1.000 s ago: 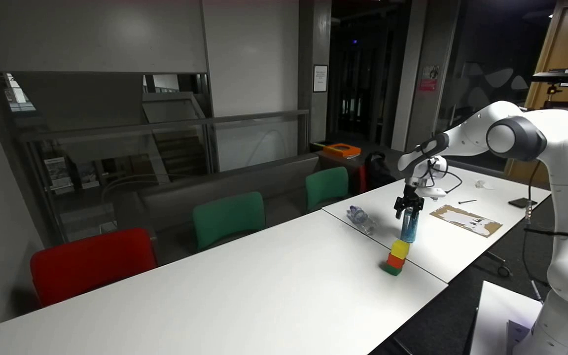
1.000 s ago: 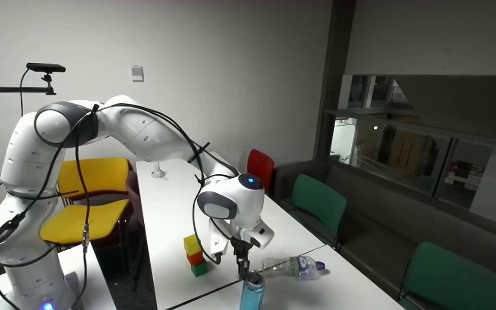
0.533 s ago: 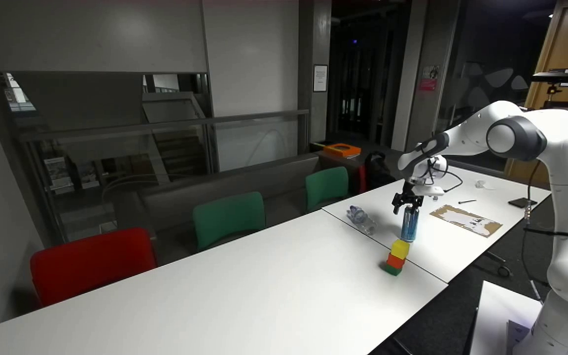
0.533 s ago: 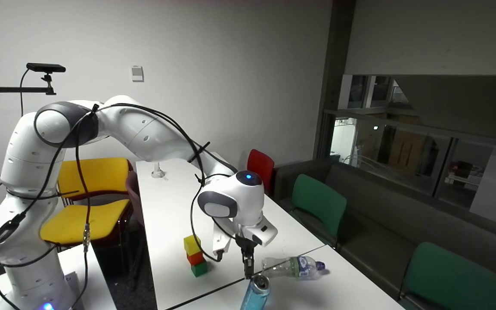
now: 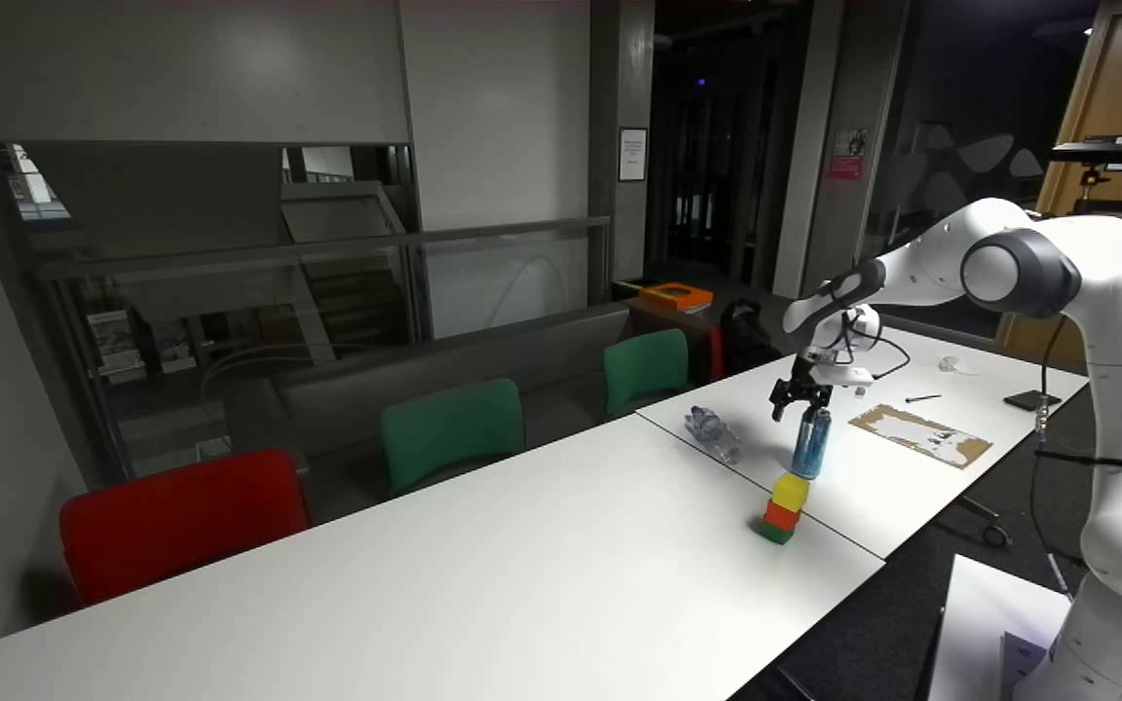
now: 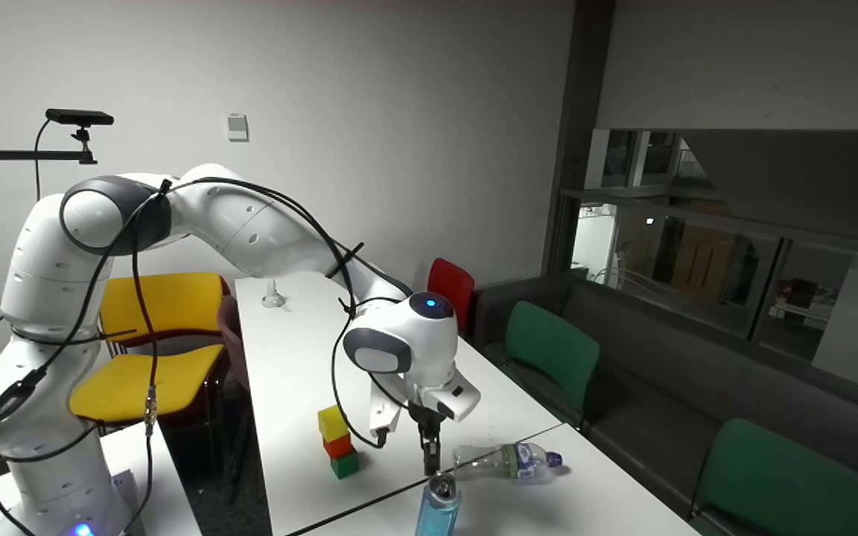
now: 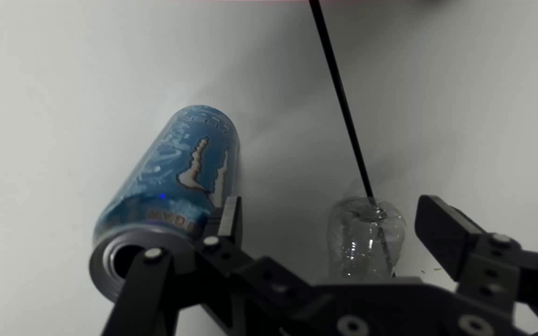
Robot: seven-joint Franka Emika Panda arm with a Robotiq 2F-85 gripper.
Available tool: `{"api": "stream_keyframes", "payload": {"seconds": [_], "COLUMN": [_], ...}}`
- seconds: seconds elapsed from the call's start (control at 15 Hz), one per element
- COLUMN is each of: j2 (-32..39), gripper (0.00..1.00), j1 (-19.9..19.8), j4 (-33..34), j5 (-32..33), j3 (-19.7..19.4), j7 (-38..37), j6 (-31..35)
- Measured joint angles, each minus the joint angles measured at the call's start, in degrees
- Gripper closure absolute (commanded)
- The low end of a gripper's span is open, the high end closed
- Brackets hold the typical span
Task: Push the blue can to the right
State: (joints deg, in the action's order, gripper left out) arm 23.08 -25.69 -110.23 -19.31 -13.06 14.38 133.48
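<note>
The blue can (image 5: 811, 446) stands on the white table, leaning slightly in that exterior view. It also shows in an exterior view (image 6: 438, 514), cut by the lower edge. In the wrist view the can (image 7: 171, 172) lies outside the left finger (image 7: 231, 217), which covers part of its side near the top; I cannot tell whether they touch. My gripper (image 7: 332, 205) is open, with nothing held between its fingers. In both exterior views the gripper (image 5: 799, 401) is low, close beside the can's top; it also shows here (image 6: 431, 467).
A clear plastic bottle (image 6: 507, 460) lies on its side near the table seam; its base shows beyond the gap between the fingers (image 7: 362, 233). A stack of yellow, red and green blocks (image 5: 785, 506) stands near the can. A torn cardboard piece (image 5: 970, 450) lies behind it.
The gripper has risen slightly and shifted a little towards the bottle's side. The can has rocked: it leaned half a second ago in an exterior view and stands straighter there now.
</note>
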Motion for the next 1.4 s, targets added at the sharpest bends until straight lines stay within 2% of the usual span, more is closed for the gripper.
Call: {"api": "stream_keyframes", "payload": {"seconds": [0.53, 0.93, 1.4], "j2": [-2.93, -4.01, -2.94], "gripper": [0.00, 0.00, 0.00], "j1": [-0.09, 0.38, 1.10], "j4": [0.00, 1.36, 6.47], "j5": [-4.48, -4.40, -4.34], "j3": [2.81, 3.21, 3.65], "j7": [7.93, 8.46, 8.34], "j6": [-2.67, -6.89, -11.94]}}
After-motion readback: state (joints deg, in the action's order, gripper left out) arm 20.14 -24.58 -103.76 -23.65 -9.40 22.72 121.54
